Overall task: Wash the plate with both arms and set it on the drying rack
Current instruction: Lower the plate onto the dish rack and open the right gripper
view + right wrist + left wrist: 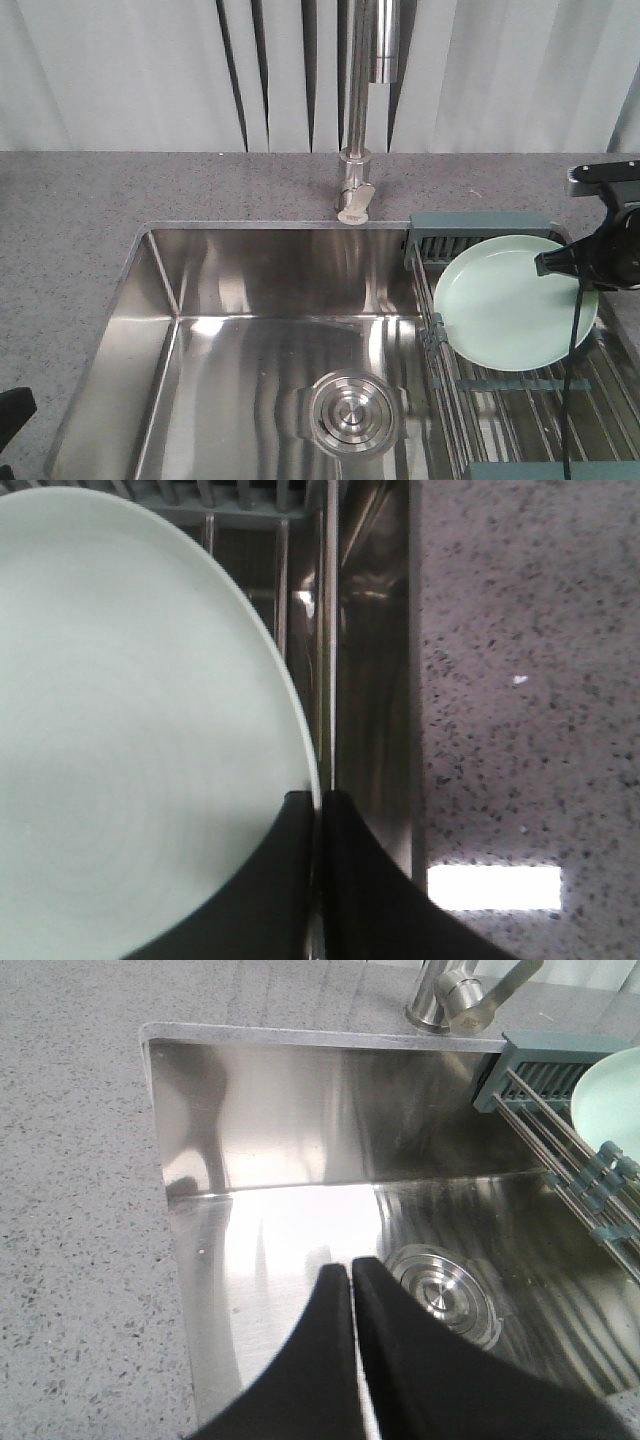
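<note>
Here the right gripper (316, 802) pinches the right rim of the mint-green plate (500, 305), over the drying rack (520, 385) at right of frame. The left gripper (352, 1272), pressed together, hangs over the countertop left of the sink (300, 1110).

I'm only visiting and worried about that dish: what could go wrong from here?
1. The right gripper pinches the plate only at its rim, so it might slip.
2. The plate lies near the sink-side edge of the rack; released badly, it could slide into the sink.
3. The left gripper is shut over the countertop, away from the plate, so it likely couldn't catch it.
</note>
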You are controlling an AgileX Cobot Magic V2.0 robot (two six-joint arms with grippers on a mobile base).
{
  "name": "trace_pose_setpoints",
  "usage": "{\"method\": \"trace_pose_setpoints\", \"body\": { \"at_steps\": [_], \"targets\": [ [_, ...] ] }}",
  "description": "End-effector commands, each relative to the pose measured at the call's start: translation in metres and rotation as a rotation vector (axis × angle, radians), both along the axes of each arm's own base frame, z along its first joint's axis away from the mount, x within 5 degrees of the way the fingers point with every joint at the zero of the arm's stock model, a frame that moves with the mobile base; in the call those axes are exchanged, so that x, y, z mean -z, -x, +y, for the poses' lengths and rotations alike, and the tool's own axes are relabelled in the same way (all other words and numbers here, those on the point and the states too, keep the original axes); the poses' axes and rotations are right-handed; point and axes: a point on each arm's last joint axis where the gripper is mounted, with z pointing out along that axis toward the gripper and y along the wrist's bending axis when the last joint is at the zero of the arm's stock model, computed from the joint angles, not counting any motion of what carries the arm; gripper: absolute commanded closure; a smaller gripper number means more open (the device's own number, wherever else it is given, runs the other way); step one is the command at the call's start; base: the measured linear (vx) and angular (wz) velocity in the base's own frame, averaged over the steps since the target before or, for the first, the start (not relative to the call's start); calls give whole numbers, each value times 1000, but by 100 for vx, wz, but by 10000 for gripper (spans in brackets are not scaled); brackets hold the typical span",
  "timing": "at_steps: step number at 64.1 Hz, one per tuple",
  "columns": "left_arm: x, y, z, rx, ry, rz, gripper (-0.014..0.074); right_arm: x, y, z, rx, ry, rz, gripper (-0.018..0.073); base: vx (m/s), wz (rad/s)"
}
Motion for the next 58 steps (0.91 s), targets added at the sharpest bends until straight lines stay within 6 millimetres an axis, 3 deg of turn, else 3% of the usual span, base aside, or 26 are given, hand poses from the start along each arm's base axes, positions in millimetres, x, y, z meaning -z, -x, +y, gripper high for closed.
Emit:
{"method": "trace_pose_setpoints", "body": {
  "at_steps": [1, 14, 22, 42, 48, 58],
  "targets": [
    [-13, -4, 2, -39, 41, -58, 603, -16, -8, 0, -30, 38, -96, 554, 0, 0],
    [-13, -4, 2, -39, 41, -58, 603, -14, -9, -1, -35, 52, -90, 542, 0, 0],
    [-13, -4, 2, -39, 41, -58, 603, -14, -8, -1, -43, 57, -81, 480, 0, 0],
    [-13, -4, 2, -39, 41, -58, 603, -17, -8, -1, -49, 65, -99, 101, 0, 0],
    [-13, -4, 2, -41, 41, -60, 603, -27, -4, -1, -43, 64, -131, 50, 0, 0],
    [-13, -4, 2, -42, 41, -62, 603, -62, 11, 1, -40, 68, -244, 74, 0, 0]
  ]
}}
